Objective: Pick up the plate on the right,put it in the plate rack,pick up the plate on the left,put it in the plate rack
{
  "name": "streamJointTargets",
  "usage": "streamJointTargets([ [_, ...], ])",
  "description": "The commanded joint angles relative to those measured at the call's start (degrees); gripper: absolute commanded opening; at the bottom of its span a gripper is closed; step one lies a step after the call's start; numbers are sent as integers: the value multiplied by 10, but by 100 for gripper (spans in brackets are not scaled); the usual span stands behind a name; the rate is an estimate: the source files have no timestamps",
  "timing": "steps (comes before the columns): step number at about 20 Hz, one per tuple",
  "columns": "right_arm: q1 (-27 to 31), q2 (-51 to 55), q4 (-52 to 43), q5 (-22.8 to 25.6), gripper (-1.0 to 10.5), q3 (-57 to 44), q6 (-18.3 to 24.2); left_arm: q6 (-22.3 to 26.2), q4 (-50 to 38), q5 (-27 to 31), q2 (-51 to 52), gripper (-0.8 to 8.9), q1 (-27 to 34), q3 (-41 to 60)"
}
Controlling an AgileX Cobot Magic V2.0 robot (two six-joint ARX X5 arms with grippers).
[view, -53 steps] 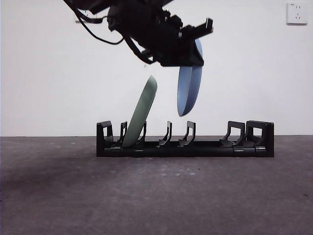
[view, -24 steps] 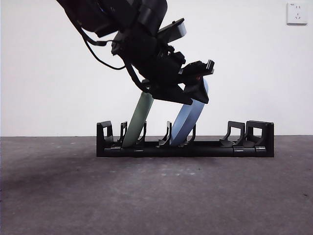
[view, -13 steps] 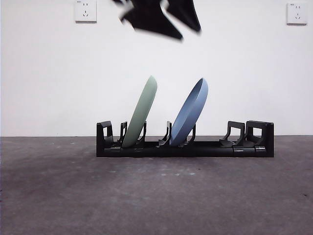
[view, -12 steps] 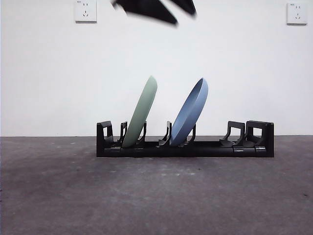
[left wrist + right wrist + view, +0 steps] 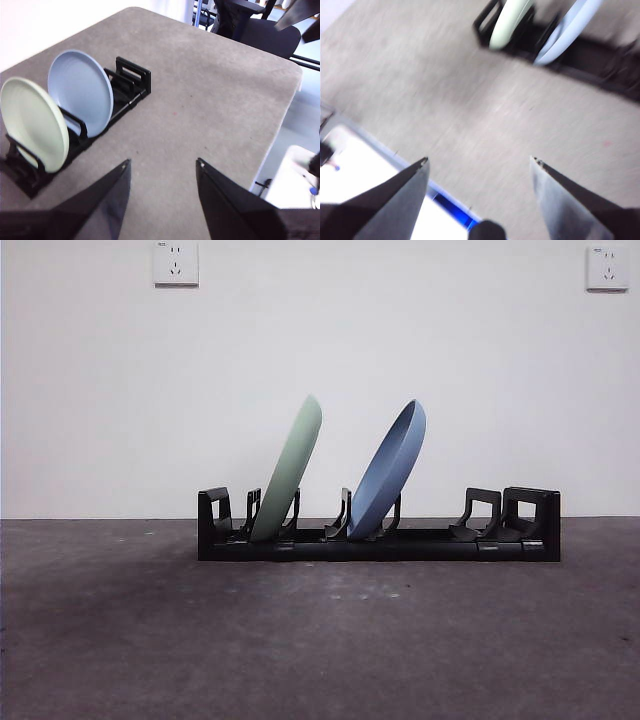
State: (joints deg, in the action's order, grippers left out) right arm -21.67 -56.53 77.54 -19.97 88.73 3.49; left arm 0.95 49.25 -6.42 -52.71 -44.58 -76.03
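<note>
The arm has left the front view. The blue plate (image 5: 389, 468) leans in the plate rack (image 5: 378, 538) beside the green plate (image 5: 290, 468). Left gripper (image 5: 161, 172) and, though blurred, right gripper (image 5: 479, 162) seem spread apart, empty.

The left gripper (image 5: 162, 172) has two flat black jaws, broad at the base and tapering to narrow tips with a dull matte surface. The right gripper (image 5: 479, 162) has two similar black jaws that taper to narrow tips, with a rounded black part showing between their bases.
</note>
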Motion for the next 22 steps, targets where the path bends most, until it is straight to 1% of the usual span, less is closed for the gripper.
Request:
streamJointTargets([
  [1, -1, 2, 13, -13, 343, -22, 11, -10, 25, 0, 18, 220, -1, 1],
  [3, -1, 1, 13, -13, 343, -28, 13, -10, 38, 0, 25, 220, -1, 1],
  [8, -1, 2, 13, -13, 335, -28, 13, -10, 38, 0, 17, 220, -1, 1],
  [9, -1, 2, 13, -13, 298, -28, 13, -10, 38, 0, 13, 220, -1, 1],
  [11, -1, 2, 13, -13, 179, -28, 16, -9, 38, 0, 8, 215, -1, 1],
  [12, -1, 2, 13, -13, 143, -28, 18, -9, 38, 0, 6, 185, -1, 1],
  [13, -1, 2, 13, -13, 98, -28, 23, -7, 38, 0, 4, 50, -1, 1],
  [14, -1, 2, 13, -13, 53, -28, 27, -4, 37, 0, 4, -9, -1, 1],
  [16, -1, 2, 13, -13, -14, -28, 31, -2, 37, 0, 4, -7, -1, 1],
  [20, -1, 2, 13, -12, -12, -28, 40, -3, 38, 0, 4, -5, -1, 1],
  [22, -1, 1, 13, -10, 4, -28, 6, -3, 38, 0, 4, -4, -1, 1],
])
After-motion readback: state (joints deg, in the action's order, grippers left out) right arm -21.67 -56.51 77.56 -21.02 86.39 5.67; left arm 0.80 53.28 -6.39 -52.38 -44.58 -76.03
